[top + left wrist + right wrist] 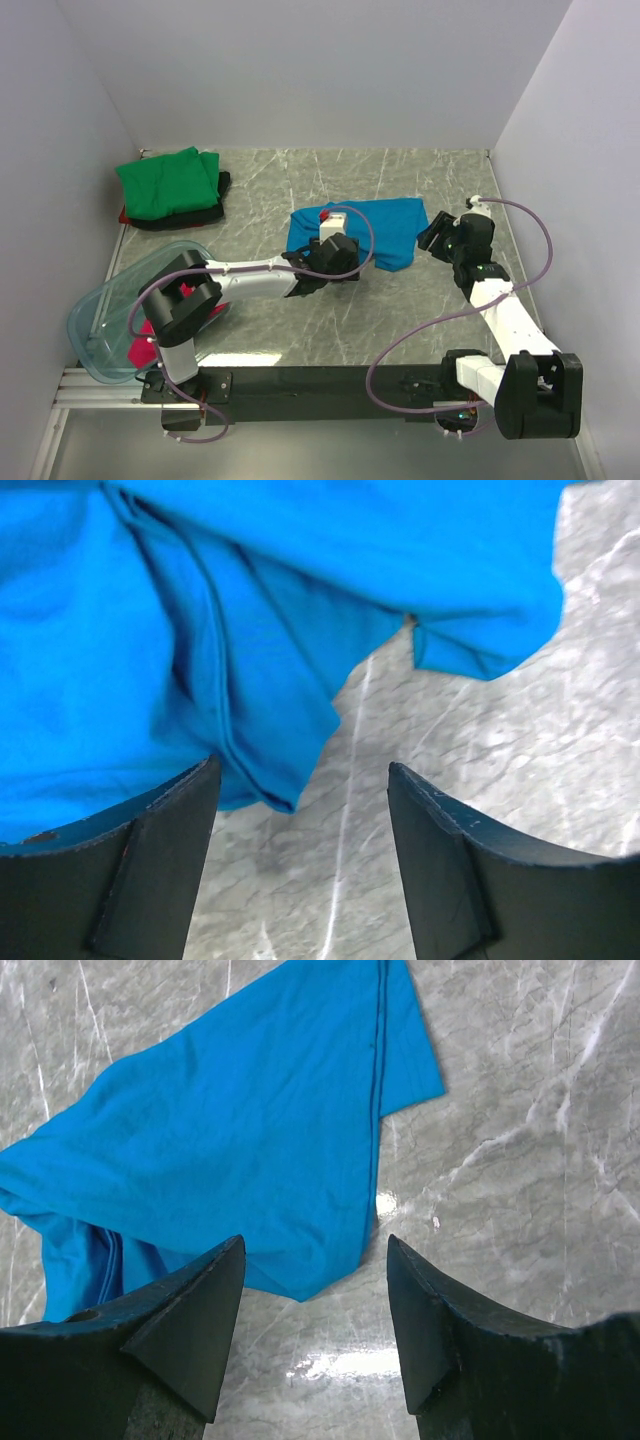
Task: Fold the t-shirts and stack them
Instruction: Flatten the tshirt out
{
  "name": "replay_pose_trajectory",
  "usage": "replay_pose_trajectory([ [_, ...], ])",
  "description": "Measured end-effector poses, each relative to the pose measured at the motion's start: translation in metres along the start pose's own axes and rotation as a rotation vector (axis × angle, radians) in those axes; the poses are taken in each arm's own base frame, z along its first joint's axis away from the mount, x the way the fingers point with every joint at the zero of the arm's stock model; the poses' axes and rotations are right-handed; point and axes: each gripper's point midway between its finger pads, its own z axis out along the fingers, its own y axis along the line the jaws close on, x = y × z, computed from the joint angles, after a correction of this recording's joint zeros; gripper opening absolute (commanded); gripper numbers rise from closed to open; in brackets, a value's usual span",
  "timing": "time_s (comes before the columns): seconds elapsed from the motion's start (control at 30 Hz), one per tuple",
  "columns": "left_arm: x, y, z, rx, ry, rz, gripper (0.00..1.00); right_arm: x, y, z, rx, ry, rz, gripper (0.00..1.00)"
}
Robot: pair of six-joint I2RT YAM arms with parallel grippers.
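The bright blue t-shirt [385, 225] lies loosely spread at the table's middle. My left gripper [332, 260] is open and empty, low over the shirt's near left edge. In the left wrist view a folded hem of the blue t-shirt [200, 630] lies just ahead of the left gripper [303, 765], with bare table between the fingers. My right gripper [440, 235] is open and empty by the shirt's right end. In the right wrist view a corner of the blue t-shirt [250, 1130] lies just ahead of the right gripper [316, 1240]. A folded green t-shirt [165, 180] tops a black one [216, 205] at the back left.
A clear plastic bin [100, 310] lies at the near left beside the left arm's base, with magenta-red cloth [138, 347] inside. White walls close in the left, back and right sides. The table [400, 320] is grey marble.
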Motion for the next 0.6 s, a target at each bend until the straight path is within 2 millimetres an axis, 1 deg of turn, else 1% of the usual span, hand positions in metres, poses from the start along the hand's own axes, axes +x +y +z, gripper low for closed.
replay_pose_trajectory([
  [0.03, -0.002, -0.002, 0.000, 0.004, -0.004, -0.002, 0.71, 0.000, 0.000, 0.000, 0.000, 0.000, -0.001, 0.66],
  [0.07, -0.004, -0.004, -0.001, 0.009, -0.008, -0.005, 0.67, 0.000, 0.000, 0.000, 0.000, 0.001, -0.002, 0.66],
  [0.13, -0.007, -0.008, -0.001, 0.019, -0.012, -0.009, 0.65, 0.001, 0.000, 0.001, -0.002, 0.003, -0.003, 0.65],
  [0.27, -0.009, -0.010, 0.000, 0.015, -0.010, -0.006, 0.65, 0.002, 0.000, 0.002, -0.004, 0.011, -0.003, 0.66],
  [0.37, -0.013, -0.012, 0.004, -0.001, -0.016, -0.004, 0.66, 0.003, 0.001, 0.002, -0.009, 0.015, -0.007, 0.66],
  [0.6, -0.010, 0.003, 0.005, -0.058, -0.028, 0.006, 0.71, 0.007, 0.001, 0.005, -0.012, 0.031, -0.008, 0.65],
])
